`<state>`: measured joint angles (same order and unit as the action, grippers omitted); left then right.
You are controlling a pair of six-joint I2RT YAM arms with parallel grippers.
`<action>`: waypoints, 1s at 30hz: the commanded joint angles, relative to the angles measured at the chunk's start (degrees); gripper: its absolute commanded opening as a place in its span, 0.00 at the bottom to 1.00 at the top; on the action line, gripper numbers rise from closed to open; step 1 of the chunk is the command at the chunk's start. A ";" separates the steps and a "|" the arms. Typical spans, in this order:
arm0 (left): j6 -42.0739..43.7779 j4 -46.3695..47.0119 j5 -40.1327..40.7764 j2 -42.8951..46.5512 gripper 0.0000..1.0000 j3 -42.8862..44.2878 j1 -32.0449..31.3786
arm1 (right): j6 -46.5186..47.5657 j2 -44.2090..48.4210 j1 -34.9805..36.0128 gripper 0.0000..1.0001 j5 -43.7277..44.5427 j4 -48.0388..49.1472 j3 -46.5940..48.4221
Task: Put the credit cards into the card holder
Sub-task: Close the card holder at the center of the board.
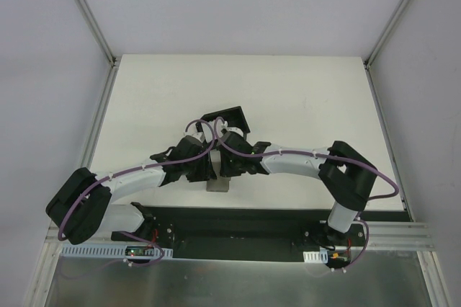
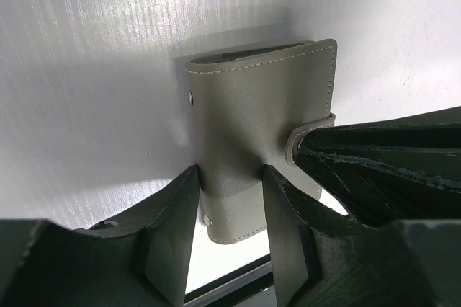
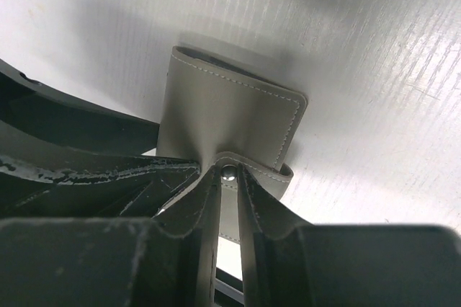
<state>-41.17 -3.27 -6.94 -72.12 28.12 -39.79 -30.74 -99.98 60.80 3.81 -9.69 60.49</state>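
Left gripper (image 2: 229,192) clamps the grey wallet (image 2: 252,105) while right gripper (image 3: 229,177) pinches its snap strap (image 3: 272,169); next, likely peel that strap open.

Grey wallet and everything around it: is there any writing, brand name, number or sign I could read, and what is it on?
No readable text in any view.
The grey wallet is plain, with only stitching and metal studs, no brand or label.
The circuit boards at the near edge of the top view carry tiny marks, too small to read.
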 commanded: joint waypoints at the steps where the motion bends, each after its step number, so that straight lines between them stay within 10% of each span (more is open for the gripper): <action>1: 0.83 -7.02 1.31 -2.15 0.40 -1.58 -0.90 | 0.60 -1.79 1.17 0.17 0.05 -3.31 2.26; 30: -0.23 -7.02 2.37 -1.01 0.41 -1.84 -0.90 | -1.86 -8.12 2.22 0.10 -1.26 -12.19 5.08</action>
<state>-41.50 -3.38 -6.83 -72.25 28.29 -39.79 -31.29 -103.70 61.80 5.48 -17.17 66.43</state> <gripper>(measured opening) 0.403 0.106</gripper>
